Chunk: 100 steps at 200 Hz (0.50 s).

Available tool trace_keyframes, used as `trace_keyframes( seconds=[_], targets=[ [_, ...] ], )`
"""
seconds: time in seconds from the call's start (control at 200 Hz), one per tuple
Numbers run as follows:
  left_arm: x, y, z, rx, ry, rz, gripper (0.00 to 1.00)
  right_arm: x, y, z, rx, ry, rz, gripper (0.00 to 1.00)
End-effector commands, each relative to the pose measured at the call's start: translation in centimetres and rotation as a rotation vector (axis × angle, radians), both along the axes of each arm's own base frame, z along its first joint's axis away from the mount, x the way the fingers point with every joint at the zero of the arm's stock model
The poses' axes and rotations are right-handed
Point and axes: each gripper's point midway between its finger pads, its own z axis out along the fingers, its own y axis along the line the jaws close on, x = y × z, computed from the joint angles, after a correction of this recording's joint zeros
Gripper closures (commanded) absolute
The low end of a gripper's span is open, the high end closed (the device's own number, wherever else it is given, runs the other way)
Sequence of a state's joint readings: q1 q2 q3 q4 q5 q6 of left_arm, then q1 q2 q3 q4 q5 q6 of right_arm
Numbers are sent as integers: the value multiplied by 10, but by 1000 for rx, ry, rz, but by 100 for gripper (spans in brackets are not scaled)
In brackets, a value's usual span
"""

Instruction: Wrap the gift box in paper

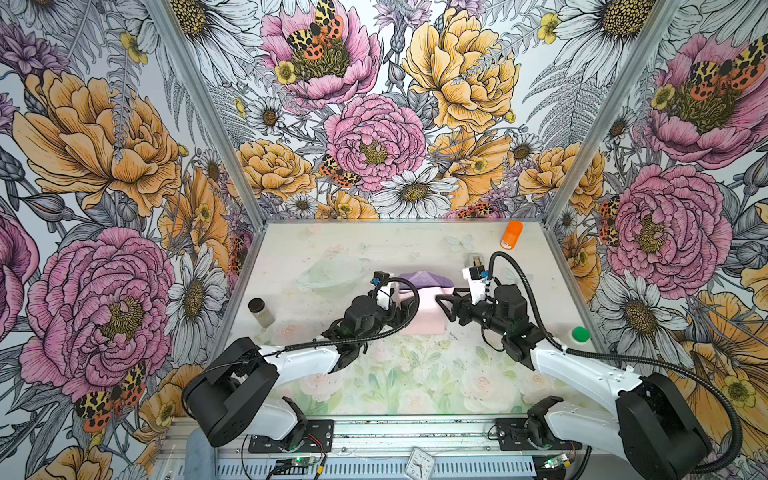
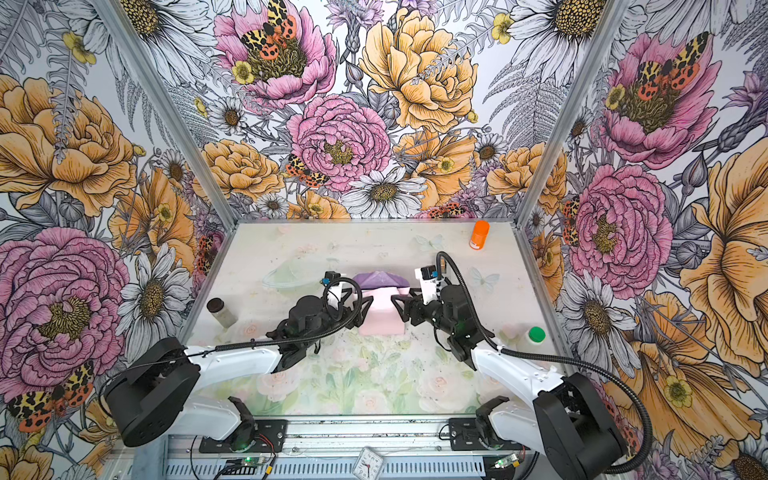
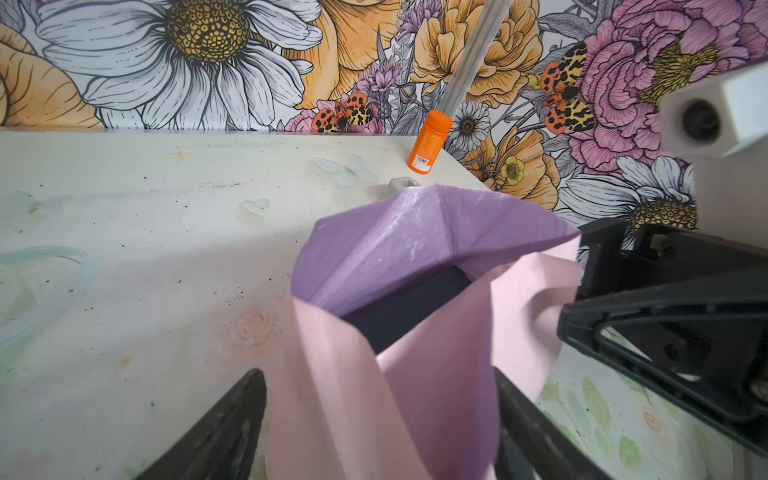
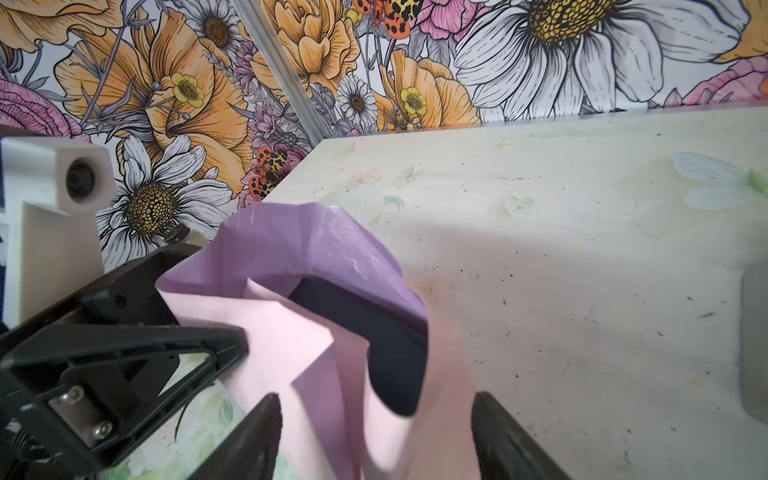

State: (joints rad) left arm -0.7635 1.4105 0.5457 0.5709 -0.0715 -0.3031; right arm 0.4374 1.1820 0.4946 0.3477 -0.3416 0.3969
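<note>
Fold stage, we judge | left gripper point(image 3: 378, 374), right gripper point(image 4: 374, 399): jaws apart, each straddling the paper point(image 3: 415, 232) | we should press its raised lilac flap flat over the gift box point(image 3: 407, 307), gently.

The left arm point(image 1: 307, 361) and right arm point(image 1: 582, 365) are formed of white shells joined by bulky black joint housings point(image 1: 224, 395) and are mounted on black base plates point(image 1: 322, 430). A black ribbed cable point(image 1: 533, 307) is run along each. The left gripper point(image 3: 378, 374) and right gripper point(image 4: 374, 399) are fitted with black triangular open-framed fingers point(image 4: 124, 338), silver screws point(image 4: 101, 430) and white camera blocks point(image 4: 58, 174).
</note>
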Motion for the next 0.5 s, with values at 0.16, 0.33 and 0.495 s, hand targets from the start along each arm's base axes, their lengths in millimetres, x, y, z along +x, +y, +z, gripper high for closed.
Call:
trace_keyframes(
  seconds=[0.16,0.33,0.495],
  targets=[
    [19,15,-25,81,118,112,18,22,-13,-21,-98,72,-113,30],
    [18,24,-42,136,170,147,18,22,-21,-46,-189,127,-160,34],
    [13,33,-53,168,208,173,18,11,-26,-62,-264,174,-184,37]
  ],
)
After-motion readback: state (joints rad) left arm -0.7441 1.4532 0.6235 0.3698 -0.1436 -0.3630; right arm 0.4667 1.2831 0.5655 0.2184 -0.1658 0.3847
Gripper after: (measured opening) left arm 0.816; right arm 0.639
